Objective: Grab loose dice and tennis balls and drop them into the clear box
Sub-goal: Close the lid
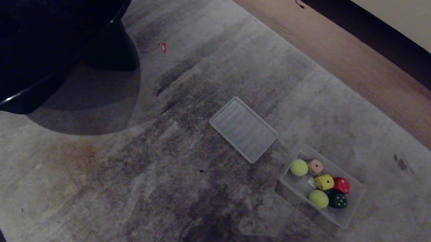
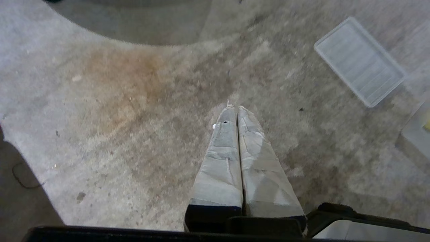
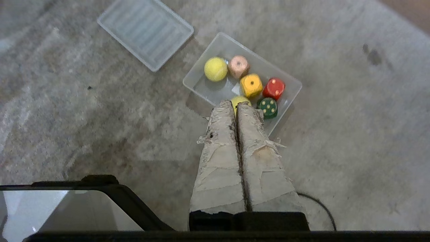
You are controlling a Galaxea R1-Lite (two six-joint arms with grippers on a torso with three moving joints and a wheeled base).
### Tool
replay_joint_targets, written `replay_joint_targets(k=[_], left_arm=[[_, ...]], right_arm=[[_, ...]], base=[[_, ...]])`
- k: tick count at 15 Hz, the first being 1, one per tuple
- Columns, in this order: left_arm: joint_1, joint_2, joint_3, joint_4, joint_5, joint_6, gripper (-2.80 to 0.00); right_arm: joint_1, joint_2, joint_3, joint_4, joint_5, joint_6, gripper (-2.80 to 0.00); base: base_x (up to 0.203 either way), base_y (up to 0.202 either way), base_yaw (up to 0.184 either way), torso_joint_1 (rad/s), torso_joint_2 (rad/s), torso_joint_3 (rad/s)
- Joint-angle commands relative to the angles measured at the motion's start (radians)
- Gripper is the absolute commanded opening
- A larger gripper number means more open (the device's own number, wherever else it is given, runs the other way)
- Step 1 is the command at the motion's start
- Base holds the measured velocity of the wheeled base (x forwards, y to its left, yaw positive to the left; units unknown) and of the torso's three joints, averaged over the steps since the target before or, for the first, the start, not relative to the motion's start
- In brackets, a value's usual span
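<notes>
With both arms parked and nothing gripped, seen pressed fully together and empty: right gripper (image 3: 237,105), its taped fingers (image 3: 220,161) meeting tip to tip well above a grey carpet (image 3: 352,134); just past those tips and lower down, the clear box (image 3: 291,84), one near wall partly hidden behind the fingertips. Inside, nearest the tips, a tennis ball (image 3: 238,99) half covered by them, with a green die (image 3: 268,107) beside it; farther in, a yellow die (image 3: 251,85) and a red die (image 3: 274,88); at the far side, a second tennis ball (image 3: 215,69) touching a beige die (image 3: 239,66). Beyond the box and apart from it, flat on the carpet, a ribbed clear lid (image 3: 145,32). Likewise closed flat and empty: left gripper (image 2: 235,107), hanging over bare carpet, lid off to one side. In the head view, neither arm; no loose die or ball visible on the carpet. Judged close to finished. For the step in hand: scan the carpet edges and the shadow under the dark table (image 1: 34,26) before calling it done, and leave the box undisturbed
</notes>
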Motion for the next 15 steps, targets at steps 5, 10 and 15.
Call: replay_joint_targets(k=[5, 10, 15], left_arm=[[0.0, 0.002, 0.002, 0.0, 0.001, -0.001, -2.8], [0.0, 0.002, 0.002, 0.001, 0.001, 0.003, -2.8], [0.0, 0.002, 0.002, 0.001, 0.001, 0.0, -2.8]], right_arm=[[0.0, 0.001, 0.011, -0.002, 0.001, -0.002, -2.8], [0.0, 0.001, 0.011, 0.0, -0.001, -0.002, -2.8], [-0.003, 0.004, -0.041, 0.014, -0.019, 0.015, -2.8]], base=[[0.0, 0.0, 0.0, 0.003, 0.0, -0.195], [0.0, 0.0, 0.0, 0.0, 0.0, -0.198], [0.0, 0.0, 0.0, 0.003, 0.0, -0.055]])
